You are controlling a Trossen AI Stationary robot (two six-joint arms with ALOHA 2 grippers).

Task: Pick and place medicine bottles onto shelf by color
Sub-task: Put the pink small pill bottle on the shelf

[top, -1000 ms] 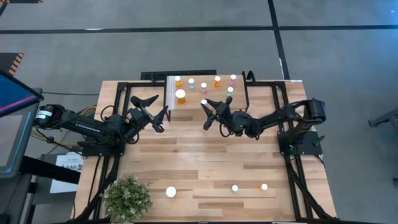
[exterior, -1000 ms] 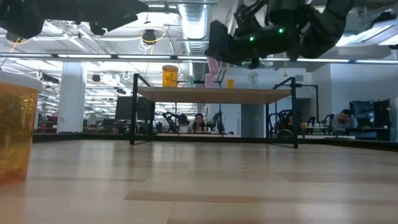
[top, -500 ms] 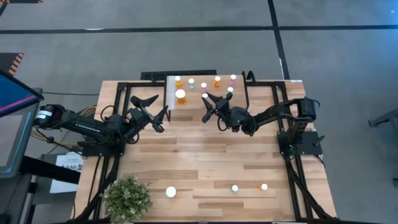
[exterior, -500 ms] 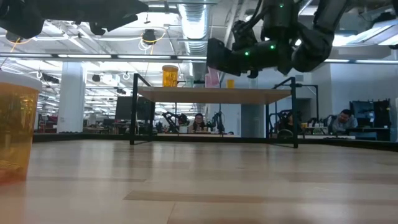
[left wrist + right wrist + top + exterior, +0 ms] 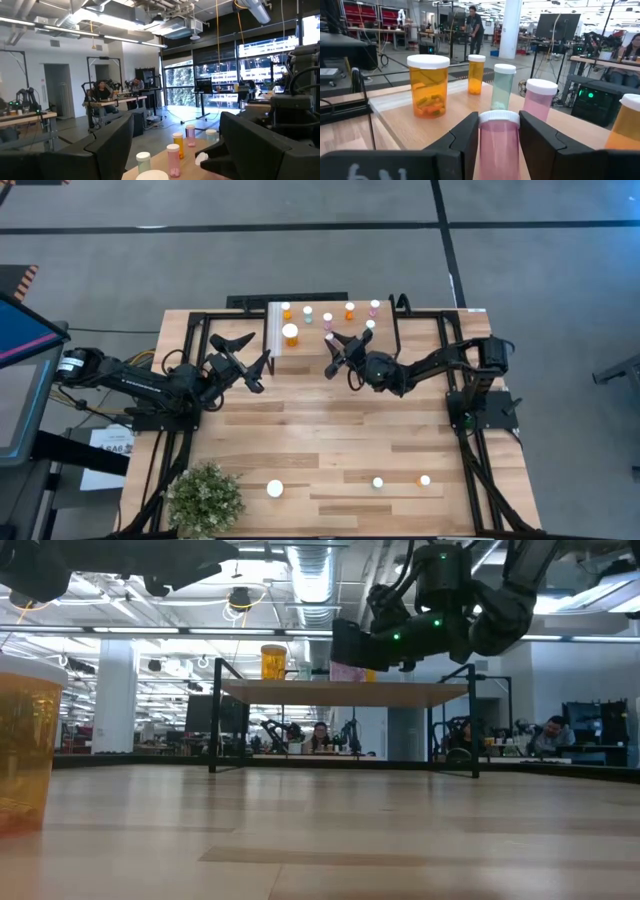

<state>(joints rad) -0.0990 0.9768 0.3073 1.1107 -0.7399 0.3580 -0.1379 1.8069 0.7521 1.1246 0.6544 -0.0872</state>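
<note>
My right gripper [image 5: 331,343] is shut on a small pink bottle [image 5: 498,146] with a white cap and hovers over the shelf [image 5: 310,345] at the table's far edge. Standing on the shelf's light wood top are a large orange bottle [image 5: 428,85] and several small orange, green and pink ones. In the low view no gap shows between the held bottle [image 5: 346,670] and the shelf top [image 5: 300,692]. My left gripper [image 5: 255,353] is open, left of the shelf, touching nothing. Three more bottles [image 5: 378,482] stand near the table's near edge. My right gripper pinches the pink bottle's body just below the white cap [image 5: 498,131] between its two fingers [image 5: 466,140], one on each side. The fingers come roughly level from the table's right. The bottle stays upright; its base is hidden, so whether it touches the shelf cannot be told.
A pink bottle [image 5: 538,100] and a green one [image 5: 502,86] stand close behind the held bottle. A potted plant [image 5: 205,498] sits at the near left corner. A large orange bottle [image 5: 25,740] stands right by the low camera. Bare wood lies mid-table [image 5: 320,430].
My right gripper has moved toward the table's far edge and over the shelf, carrying the pink bottle along, and has come down until no gap shows between the bottle and the shelf top. The bottle stayed upright in the hold.
</note>
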